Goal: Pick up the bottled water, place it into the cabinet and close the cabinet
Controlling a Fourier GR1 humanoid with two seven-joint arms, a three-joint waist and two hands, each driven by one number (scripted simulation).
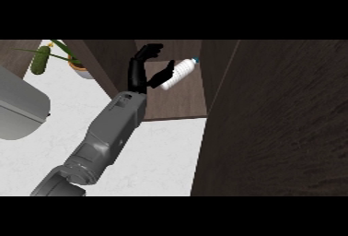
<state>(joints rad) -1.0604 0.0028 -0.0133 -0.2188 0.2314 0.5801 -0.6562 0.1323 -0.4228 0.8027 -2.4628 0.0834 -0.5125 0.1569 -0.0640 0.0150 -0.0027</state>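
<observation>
Left hand (145, 64) raised inside the open cabinet (178, 99), forearm running up from the lower left edge. Fingers straight at the top, thumb stretched out to the right and touching the bottled water (179, 73). Not curled round it: hand released, bottle merely in contact with the thumb side of the palm. Bottled water tilted, cap up and to the right, body white with a pale blue cap (label not legible). Located within the cabinet opening, above the brown shelf floor; whether resting on anything cannot be told. Cabinet door (279, 120) standing wide, filling the right of the view with dark wood grain. White counter (156, 152) below the cabinet. Potted plant (76, 62) at upper left on the counter, near a grey appliance (17, 113) at the left edge. Right hand nowhere seen.
</observation>
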